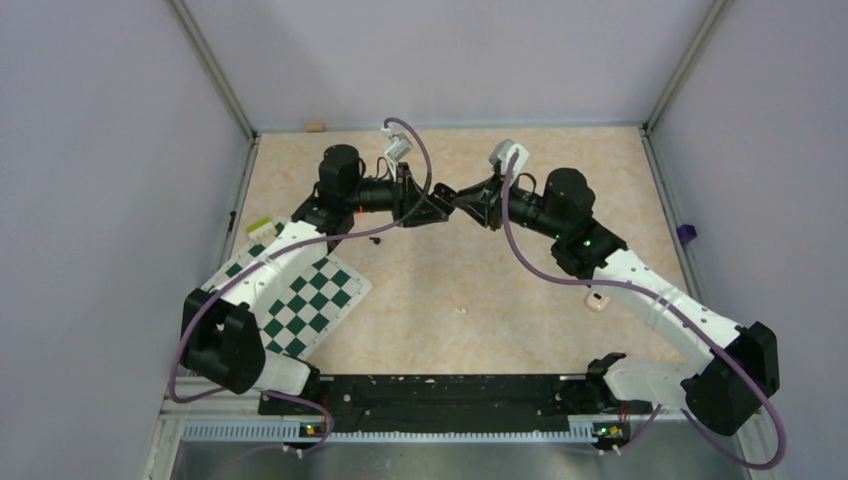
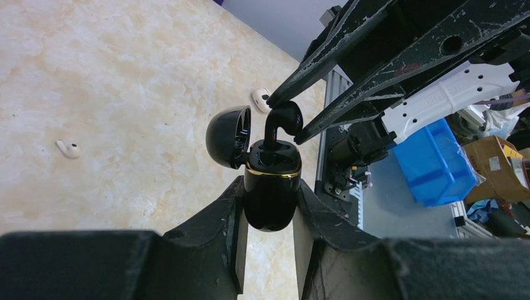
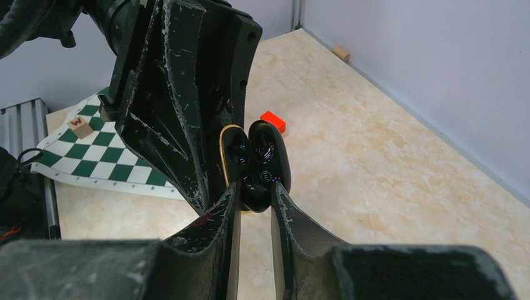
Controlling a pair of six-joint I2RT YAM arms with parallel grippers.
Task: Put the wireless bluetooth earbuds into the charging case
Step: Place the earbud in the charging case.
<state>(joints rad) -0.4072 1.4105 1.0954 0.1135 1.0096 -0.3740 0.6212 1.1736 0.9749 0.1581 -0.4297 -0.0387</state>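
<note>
Above the beige marbled worktop (image 1: 430, 270), toward 12 o'clock, the left pincer (image 2: 269, 187) pinched an open glossy black gold-rimmed charging case (image 2: 270, 203) while the right pincer (image 3: 255, 187) pinched a glossy black earbud (image 2: 284, 115), stem in the case's mouth.

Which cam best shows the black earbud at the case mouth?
Left wrist: the earbud shows side-on, stem reaching into the open black case. Right wrist shows it end-on, merging with the case. Top external: too small to tell.
</note>
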